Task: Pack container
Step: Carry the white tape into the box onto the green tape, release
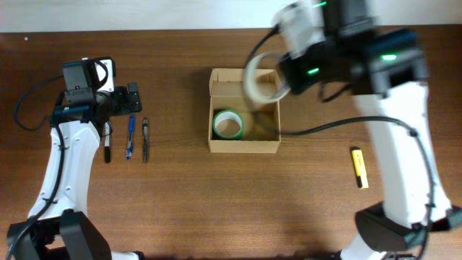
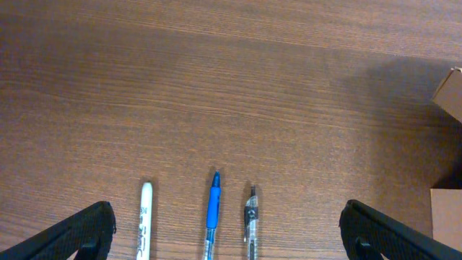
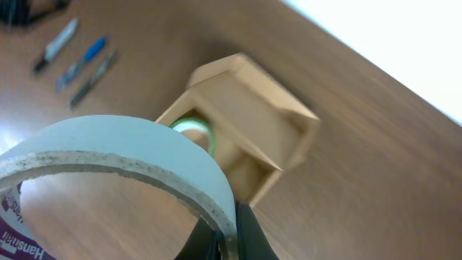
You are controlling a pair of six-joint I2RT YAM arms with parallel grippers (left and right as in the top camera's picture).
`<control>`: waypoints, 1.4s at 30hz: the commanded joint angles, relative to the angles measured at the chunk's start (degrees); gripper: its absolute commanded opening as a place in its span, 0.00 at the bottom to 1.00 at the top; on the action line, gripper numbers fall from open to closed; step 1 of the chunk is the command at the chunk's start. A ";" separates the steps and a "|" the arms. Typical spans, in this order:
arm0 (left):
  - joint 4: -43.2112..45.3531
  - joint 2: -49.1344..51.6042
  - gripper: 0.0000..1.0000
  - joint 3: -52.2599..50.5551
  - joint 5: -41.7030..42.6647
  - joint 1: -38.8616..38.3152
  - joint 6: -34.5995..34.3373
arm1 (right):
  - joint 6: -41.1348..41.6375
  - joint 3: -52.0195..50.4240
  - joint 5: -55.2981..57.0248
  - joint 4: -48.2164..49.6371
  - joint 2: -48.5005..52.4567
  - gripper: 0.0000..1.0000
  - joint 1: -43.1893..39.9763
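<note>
One small rectangular tan cardboard box (image 1: 261,123), plain and unmarked, sits open just above the centre of the overhead frame on a brown wood-grain table (image 1: 216,209), its hinged flap lid folded back along the upper edge. The box's walls are bare cardboard inside and out, with no label or print to be seen.

Two tape rolls are in view. A green-rimmed tape roll (image 1: 228,124) lies flat in the lower left of the box. A wide off-white tape roll (image 3: 123,152) hangs over the box's upper right corner in the overhead view, pinched through its wall by the right gripper (image 3: 229,235), whose dark fingers are clamped on it. Purple print on that roll's inner core reads "Hansm", with the rest cut off at the frame edge.

Three pens lie side by side at the left of the overhead frame, well apart from the box: a black-and-white marker (image 1: 107,141), a blue pen (image 1: 131,137) and a dark clear-barrelled pen (image 1: 145,139). One yellow highlighter (image 1: 359,167) lies alone at the lower right.

Above the pens, the left gripper (image 1: 133,99) holds nothing, its fingers (image 2: 79,235) spread wide apart.
</note>
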 commanded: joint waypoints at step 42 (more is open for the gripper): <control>0.09 0.20 0.99 0.79 0.57 0.31 0.90 | -3.17 -10.49 7.34 14.01 30.71 0.05 5.99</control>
